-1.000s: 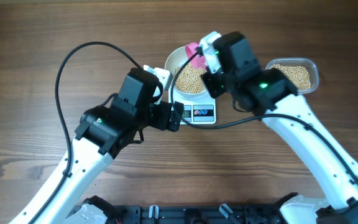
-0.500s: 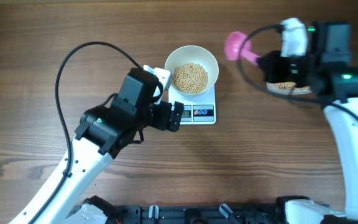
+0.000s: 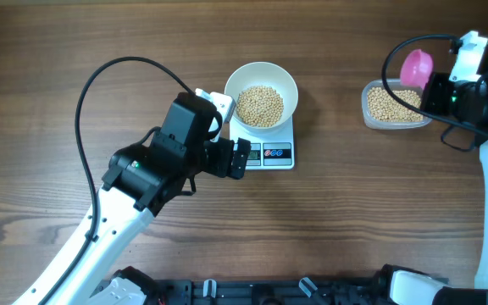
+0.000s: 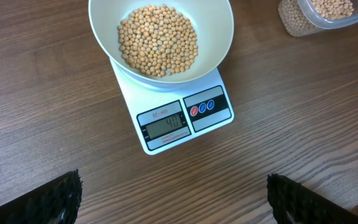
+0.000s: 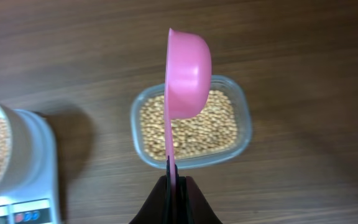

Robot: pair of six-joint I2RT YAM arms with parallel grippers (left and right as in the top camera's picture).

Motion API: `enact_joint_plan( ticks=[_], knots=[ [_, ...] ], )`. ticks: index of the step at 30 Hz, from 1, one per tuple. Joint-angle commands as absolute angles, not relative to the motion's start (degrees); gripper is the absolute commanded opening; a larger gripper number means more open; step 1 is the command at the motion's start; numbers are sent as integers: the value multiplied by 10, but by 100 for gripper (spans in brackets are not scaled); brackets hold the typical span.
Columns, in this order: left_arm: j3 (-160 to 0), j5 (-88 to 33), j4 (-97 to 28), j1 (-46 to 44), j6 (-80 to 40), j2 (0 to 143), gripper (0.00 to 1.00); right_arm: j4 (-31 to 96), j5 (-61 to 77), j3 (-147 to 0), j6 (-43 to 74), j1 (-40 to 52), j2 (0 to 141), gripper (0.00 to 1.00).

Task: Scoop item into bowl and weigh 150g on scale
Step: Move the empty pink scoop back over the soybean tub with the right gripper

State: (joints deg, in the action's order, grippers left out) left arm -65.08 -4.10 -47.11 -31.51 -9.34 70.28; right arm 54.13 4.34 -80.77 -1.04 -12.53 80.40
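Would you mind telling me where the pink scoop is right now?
Overhead, the pink scoop is at the far right, held by the right gripper over the clear tub of beans.

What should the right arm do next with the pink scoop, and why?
Probably lower and tip the scoop into the beans in the clear tub. The right gripper holds it by the handle, turned on edge over the tub, while the white bowl on the scale is only partly filled.

One bowl [image 3: 290, 85], one scale [image 3: 271, 157], one tub [image 3: 368, 109], one scoop [image 3: 417, 67].
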Motion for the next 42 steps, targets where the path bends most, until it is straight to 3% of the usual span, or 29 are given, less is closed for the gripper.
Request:
enact_joint_plan(
  ticks=[1,42],
  knots=[
    [-648,-31,-470,-317,-99,699,100,542,-39,-805,-44,-125,828,4],
    [-648,-31,-470,-317,-99,699,100,571,-8,-802,-66,-74,985,4]
  ],
)
